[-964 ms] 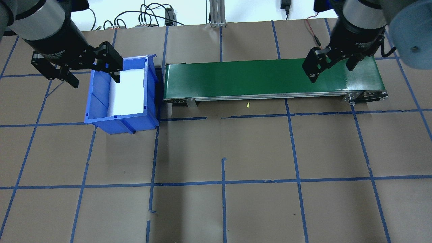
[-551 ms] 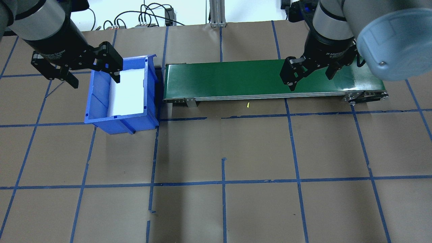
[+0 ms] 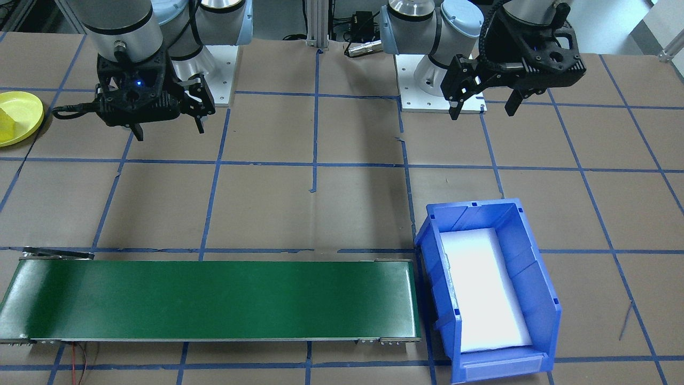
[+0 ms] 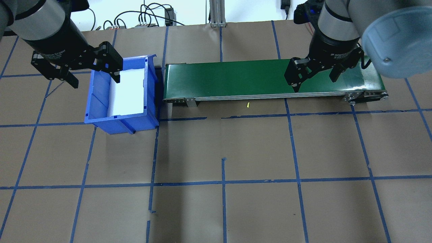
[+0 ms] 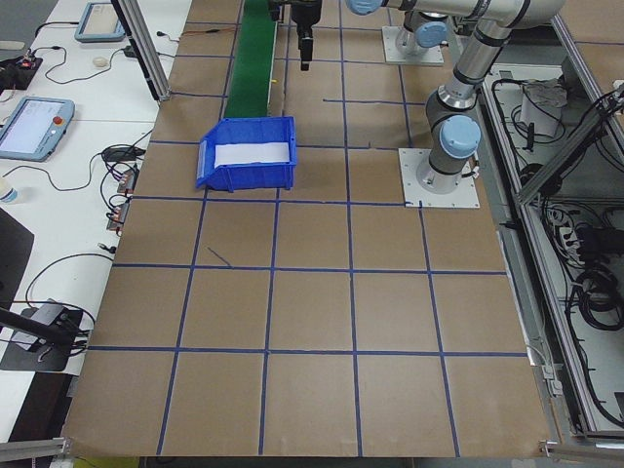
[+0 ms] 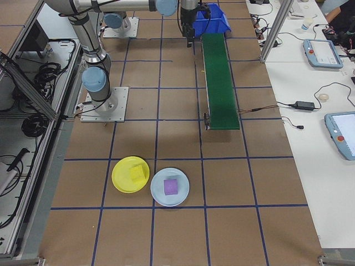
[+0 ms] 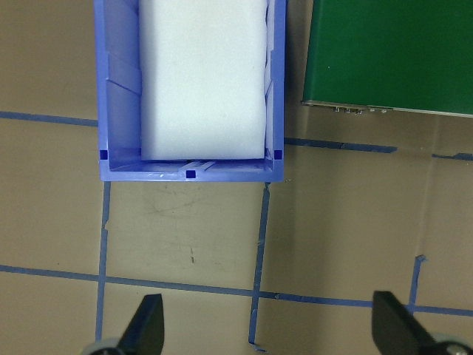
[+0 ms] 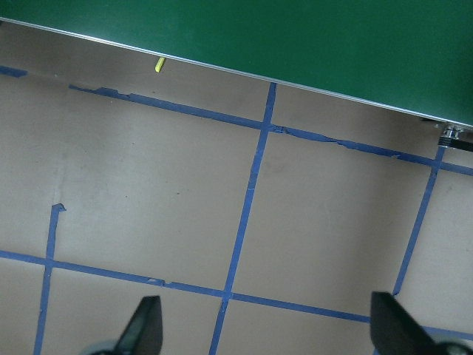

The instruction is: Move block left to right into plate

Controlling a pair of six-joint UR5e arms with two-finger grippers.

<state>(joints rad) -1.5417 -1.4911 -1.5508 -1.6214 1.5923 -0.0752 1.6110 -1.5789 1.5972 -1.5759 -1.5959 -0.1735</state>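
both grippers are empty with fingers spread apart: the right gripper (image 4: 315, 76) hangs high over the bare table on the robot's side of the green belt (image 4: 236, 79), and the left gripper (image 4: 91, 72) hangs high over the table, short of the near-right corner of the blue bin (image 4: 101, 116), whose white-lined floor shows no block. the belt is bare too. the yellow plate (image 6: 131, 175) sits on the table well beyond the belt's right end, on the robot's right, and it already carries a yellow block (image 6: 136, 173); just beside it a pale blue plate (image 6: 170, 187) holds a purple block (image 6: 170, 187). so the delivery looks done, or a fresh cycle is about to start, and i can't tell which. if another block comes, the sound way is for the left gripper to set it flat on the belt's left end, clear of the bin wall, and for the right gripper to wait low over the right end with fingers wide, closing only once the block sits squarely between them. from the right gripper the plate lies well apart, back toward the robot's side and farther right.
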